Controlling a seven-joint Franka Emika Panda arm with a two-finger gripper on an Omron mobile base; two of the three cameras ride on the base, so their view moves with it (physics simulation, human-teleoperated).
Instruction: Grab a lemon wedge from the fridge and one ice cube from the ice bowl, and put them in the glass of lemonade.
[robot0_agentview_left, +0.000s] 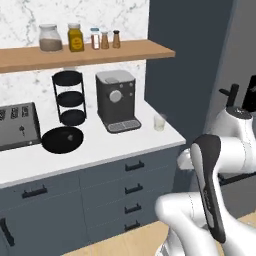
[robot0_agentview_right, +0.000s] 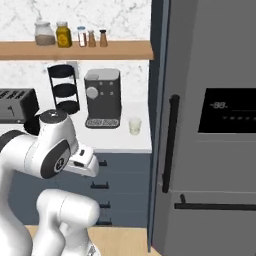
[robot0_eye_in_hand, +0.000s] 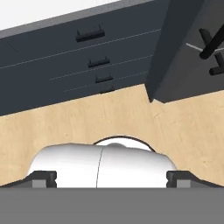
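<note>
The fridge (robot0_agentview_right: 215, 150) stands shut at the right, dark grey with a black display and black bar handles. Its lower corner (robot0_eye_in_hand: 188, 57) appears in the hand view. The lemon wedge is hidden. On the white counter the black ice bowl (robot0_agentview_left: 62, 139) lies just right of the toaster; I cannot make out an ice cube in it. The glass of lemonade (robot0_agentview_left: 159, 122) (robot0_agentview_right: 134, 125) stands right of the coffee machine. My gripper (robot0_eye_in_hand: 111, 178) is open and holds nothing. It hangs low in front of the drawers and points down at the wooden floor.
A black three-tier rack (robot0_agentview_left: 70, 97) and the coffee machine (robot0_agentview_left: 117, 100) stand at the back of the counter, the toaster (robot0_agentview_left: 17, 125) at the left. A wooden shelf (robot0_agentview_left: 85, 52) with jars runs above. Dark drawers (robot0_eye_in_hand: 94, 52) with black handles sit below.
</note>
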